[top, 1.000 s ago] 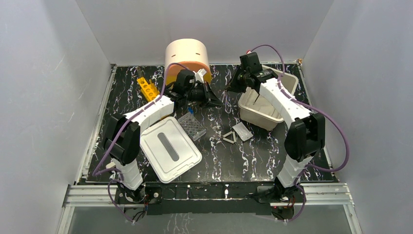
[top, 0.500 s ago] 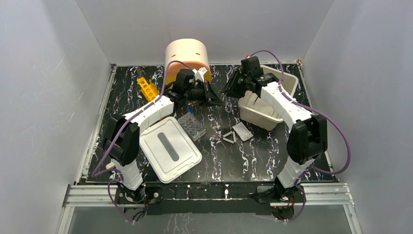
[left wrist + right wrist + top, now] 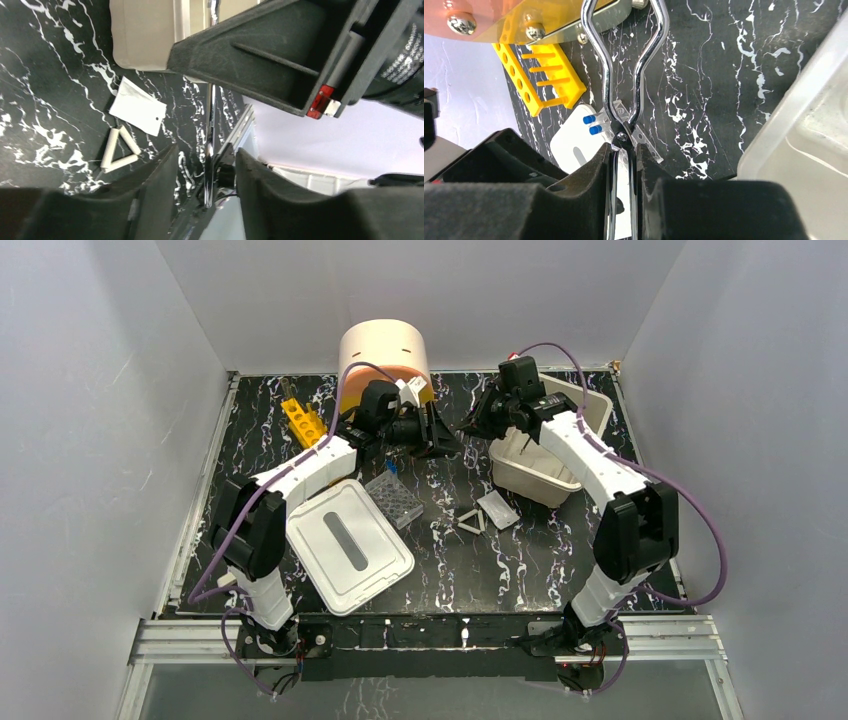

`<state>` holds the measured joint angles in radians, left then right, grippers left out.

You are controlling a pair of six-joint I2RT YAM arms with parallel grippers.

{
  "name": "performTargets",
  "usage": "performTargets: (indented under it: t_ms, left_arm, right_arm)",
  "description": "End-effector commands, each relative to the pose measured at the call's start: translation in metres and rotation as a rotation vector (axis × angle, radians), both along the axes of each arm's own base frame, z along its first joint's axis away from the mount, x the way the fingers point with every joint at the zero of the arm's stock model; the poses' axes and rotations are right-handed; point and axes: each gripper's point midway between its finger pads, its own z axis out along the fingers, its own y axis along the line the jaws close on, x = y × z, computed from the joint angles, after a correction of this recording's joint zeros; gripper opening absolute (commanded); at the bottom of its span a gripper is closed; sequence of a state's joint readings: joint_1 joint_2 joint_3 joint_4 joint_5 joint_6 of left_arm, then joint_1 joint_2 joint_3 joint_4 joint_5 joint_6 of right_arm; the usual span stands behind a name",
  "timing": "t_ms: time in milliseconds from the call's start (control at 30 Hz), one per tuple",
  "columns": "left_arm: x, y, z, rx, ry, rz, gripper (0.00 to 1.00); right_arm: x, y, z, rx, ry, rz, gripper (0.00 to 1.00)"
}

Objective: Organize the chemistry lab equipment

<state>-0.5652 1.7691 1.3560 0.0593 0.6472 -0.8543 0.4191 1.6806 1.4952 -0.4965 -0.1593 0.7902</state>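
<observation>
Clamping looped chrome tongs (image 3: 622,134), apparently: right gripper (image 3: 624,152).

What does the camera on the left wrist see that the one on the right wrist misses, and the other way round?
Only the left wrist view shows the white triangle and a flat white piece beside it. Only the right wrist view shows the yellow rack and the peach drawer unit. Both show the black marbled table, the white bin and, seemingly, the chrome tongs held by the right gripper, seen edge-on from the left.
</observation>
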Motion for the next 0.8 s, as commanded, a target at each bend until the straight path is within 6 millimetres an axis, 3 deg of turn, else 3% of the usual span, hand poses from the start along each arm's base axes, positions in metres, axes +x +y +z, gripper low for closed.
performTargets:
  t_ms: [0,167,333,533,667,767]
  left_arm:
    - [-0.006,0.000,0.052,-0.056,-0.111,-0.029,0.56]
    - [-0.001,0.009,0.057,0.014,-0.171,-0.014,0.82]
    - [0.002,0.029,0.061,0.098,-0.247,0.012,0.90]
    - [-0.001,0.047,0.055,0.186,-0.278,0.023,0.91]
    - [-0.001,0.053,0.045,0.230,-0.270,0.032,0.91]
    - [-0.002,0.055,0.043,0.239,-0.266,0.034,0.91]
  right_arm:
    - [0.014,-0.017,0.059,0.016,-0.191,-0.068,0.00]
    - [0.024,-0.058,0.079,-0.110,-0.276,-0.167,0.00]
    - [0.024,-0.129,0.086,-0.356,-0.328,-0.316,0.00]
    - [0.003,-0.220,0.080,-0.688,-0.297,-0.503,0.00]
    - [-0.004,-0.249,0.054,-0.770,-0.206,-0.537,0.00]
    - [0.004,-0.246,0.024,-0.742,-0.158,-0.473,0.00]
